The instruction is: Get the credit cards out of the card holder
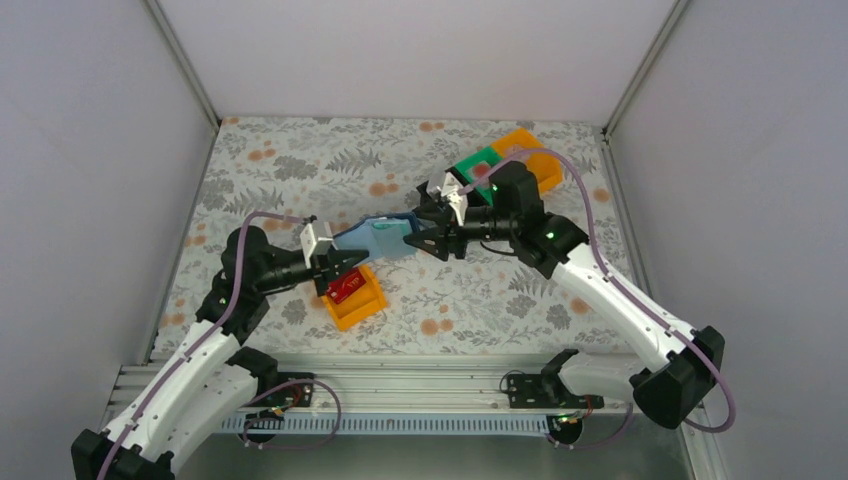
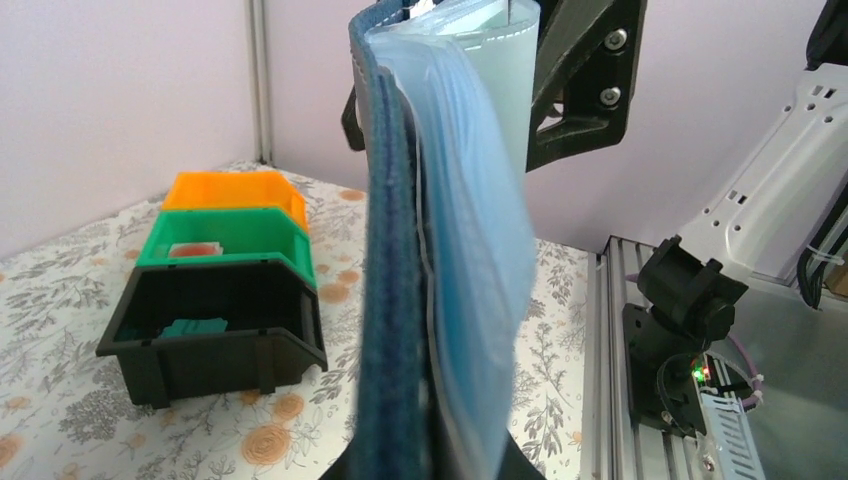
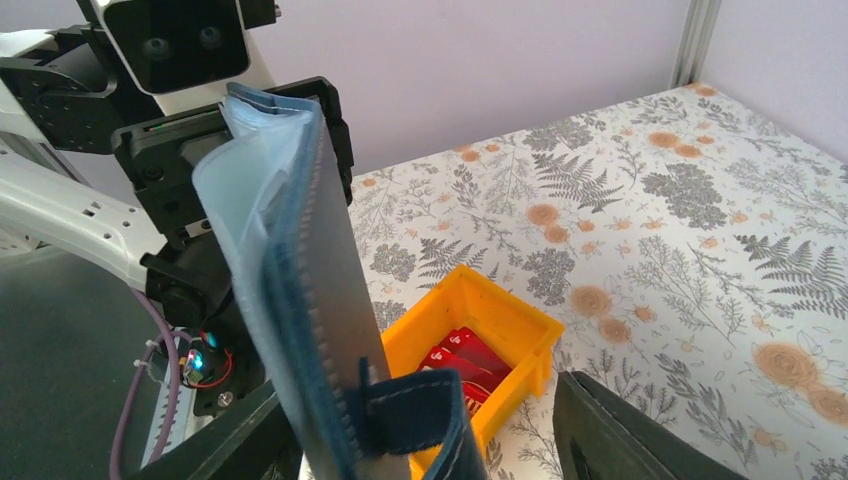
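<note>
Nearest the bases, the left gripper (image 1: 345, 265) had its jaws pressed together on one end of the card holder (image 1: 385, 238), holding it off the counter (image 1: 300, 160). Just beside it was a small orange bin (image 1: 358, 305) where a red card (image 1: 345, 290) lay. The card holder hung open between the two arms, with its navy cover on one side and its pale blue clear sleeves (image 2: 480, 260) fanned on the other. It looked light and floppy. The sleeves would likely bend away under a push, so the stitched cover edge seemed the place to pinch. Any card still inside would be thin, stiff and slick, and best taken by an exposed edge, but whether one remained could not be told. At the holder's far end the right gripper (image 1: 432, 238) had its jaws spread either side of it, not clamped. Beyond stood a black bin (image 2: 210, 340) holding a teal card (image 2: 195, 327), a green bin (image 2: 225, 245) holding a pinkish card (image 2: 195, 250), and a far orange bin (image 2: 235, 190). No brand or writing was legible.
</note>
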Robot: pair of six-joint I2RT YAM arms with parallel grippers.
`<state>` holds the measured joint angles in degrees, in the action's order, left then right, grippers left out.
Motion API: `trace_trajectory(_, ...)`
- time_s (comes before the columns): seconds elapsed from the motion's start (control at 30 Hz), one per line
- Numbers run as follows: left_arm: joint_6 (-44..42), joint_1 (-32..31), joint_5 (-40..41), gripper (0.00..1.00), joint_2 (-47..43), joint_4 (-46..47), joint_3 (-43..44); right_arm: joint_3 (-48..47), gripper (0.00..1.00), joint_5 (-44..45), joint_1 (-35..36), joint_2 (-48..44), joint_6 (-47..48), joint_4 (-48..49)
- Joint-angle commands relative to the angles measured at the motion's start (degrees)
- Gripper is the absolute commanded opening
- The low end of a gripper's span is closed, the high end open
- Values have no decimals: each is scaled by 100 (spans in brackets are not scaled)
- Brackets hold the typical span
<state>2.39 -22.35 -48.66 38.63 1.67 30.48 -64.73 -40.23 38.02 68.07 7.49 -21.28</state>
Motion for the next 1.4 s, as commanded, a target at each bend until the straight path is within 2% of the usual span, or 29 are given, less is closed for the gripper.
trace_trajectory(0.0, 31, -27, -201, 2, -64, 338, -46, -131, 63, -81, 147, 206, -50, 290)
trace_trajectory(0.2, 80, -41, -228, 2, -85, 385, -76, -143, 61, -222, 333, 368, -111, 438)
trace_trajectory(0.5, 80, -49, -156, 3, -113, 360, -120, -341, 26, -462, 616, 661, -157, 574)
trace_trajectory(0.53, 51, -50, -141, 5, -129, 352, -117, -354, 22, -454, 626, 663, -179, 599)
trace_trajectory(0.67, 94, -46, -3, 46, -111, 400, -165, -406, 10, -199, 645, 699, -450, 706)
trace_trajectory(0.77, 71, -54, 38, 72, -112, 382, -162, -445, 4, 180, 675, 797, -721, 780)
trace_trajectory(0.87, 80, -50, 130, 89, -121, 441, -183, -581, 4, 487, 776, 930, -898, 766)
trace_trajectory(0.93, 238, -45, 267, 91, -83, 522, -216, -639, 4, 527, 873, 980, -927, 768)
trace_trajectory(1.03, 166, -50, 563, 91, -75, 414, -177, -682, 4, 609, 1042, 996, -871, 775)
trace_trajectory(1.1, 85, -50, 819, 83, -93, 309, -185, -715, 4, 595, 1103, 979, -815, 723)
trace_trajectory(1.23, 24, -39, 1166, 49, -79, 112, -180, -620, 4, 210, 1128, 823, -579, 679)
trace_trajectory(1.37, -77, -22, 1145, 20, -140, 10, -130, -624, 4, -7, 1122, 733, -270, 365)
